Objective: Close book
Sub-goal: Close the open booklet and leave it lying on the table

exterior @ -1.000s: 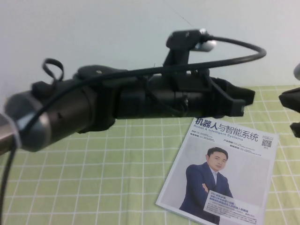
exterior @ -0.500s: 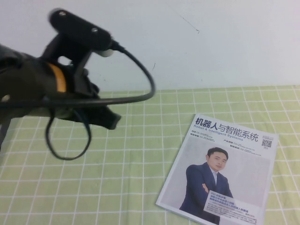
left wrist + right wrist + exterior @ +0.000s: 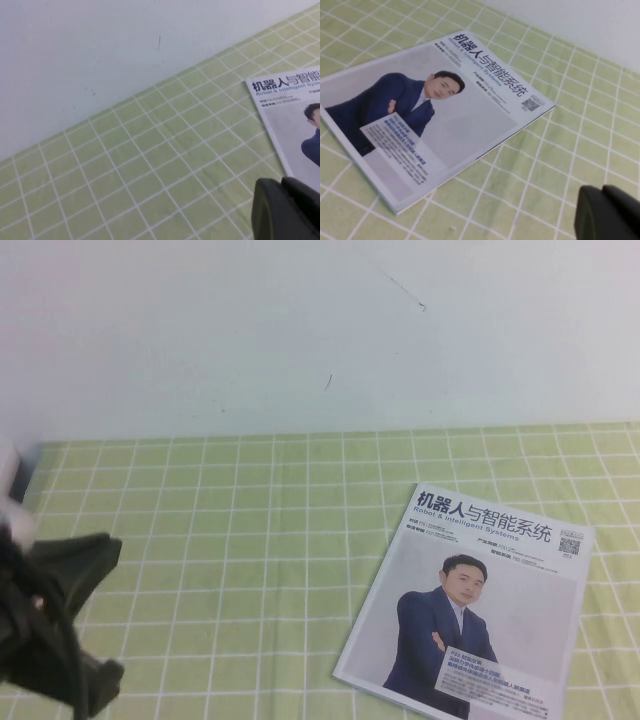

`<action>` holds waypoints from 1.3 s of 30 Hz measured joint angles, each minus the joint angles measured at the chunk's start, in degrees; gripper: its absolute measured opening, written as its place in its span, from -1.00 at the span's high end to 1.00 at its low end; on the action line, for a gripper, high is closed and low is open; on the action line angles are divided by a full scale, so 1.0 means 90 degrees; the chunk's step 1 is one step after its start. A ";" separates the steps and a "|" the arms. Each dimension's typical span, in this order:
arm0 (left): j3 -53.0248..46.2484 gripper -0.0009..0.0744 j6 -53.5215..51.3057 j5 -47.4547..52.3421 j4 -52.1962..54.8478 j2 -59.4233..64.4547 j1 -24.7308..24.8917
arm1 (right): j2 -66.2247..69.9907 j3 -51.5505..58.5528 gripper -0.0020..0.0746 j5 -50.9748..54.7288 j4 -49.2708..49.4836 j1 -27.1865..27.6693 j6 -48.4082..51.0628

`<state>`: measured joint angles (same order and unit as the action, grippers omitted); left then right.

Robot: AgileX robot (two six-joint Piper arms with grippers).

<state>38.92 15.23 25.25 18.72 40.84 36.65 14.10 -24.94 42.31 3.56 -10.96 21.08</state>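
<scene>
1. Reads as the closing step done: finds the magazine [image 3: 470, 600] shut, cover up, on the checked cloth [image 3: 250, 540], near and right of centre.
2. Calls for no further push, only parking clear.
3. Places the left gripper [image 3: 60, 625] low at near left, well apart; the right gripper [image 3: 609, 212] over cloth near the title end; cannot tell either's opening.
4. Runs long axis near-left to far-right, title toward the wall [image 3: 300, 330].

A plain white wall [image 3: 200, 330] rises directly behind the surface [image 3: 250, 540], which is covered by a green cloth [image 3: 200, 640] gridded in white. A small dark mark [image 3: 328, 382] sits on the wall above the surface, and the light is even.
</scene>
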 joint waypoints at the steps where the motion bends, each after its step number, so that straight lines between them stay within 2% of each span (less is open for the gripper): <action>1: -0.0264 0.99 0.0000 -0.0114 -0.0045 -0.0212 0.0000 | -0.0179 0.0120 0.95 0.0000 0.0085 0.0000 0.0000; 9: -0.1294 0.99 0.0000 -0.0326 -0.0701 -0.1233 0.0000 | -0.0550 0.0344 0.95 -0.0015 0.0515 0.0000 -0.0010; 28: -0.1382 0.99 0.0000 -0.0384 -0.0796 -0.1337 -0.0016 | -0.0550 0.0349 0.95 -0.0030 0.0539 0.0000 -0.0010; 32: -0.1660 0.99 0.0000 -0.0441 -0.0796 -0.1738 -0.0559 | -0.0550 0.0349 0.95 -0.0034 0.0552 0.0000 -0.0010; 39: -0.2672 0.99 -0.0280 -0.0612 -0.0796 -0.2741 -0.1942 | -0.0550 0.0349 0.95 -0.0044 0.0563 0.0000 -0.0010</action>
<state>14.87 12.71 19.74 11.55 16.17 19.18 9.14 -21.81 41.91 8.63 -10.96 20.99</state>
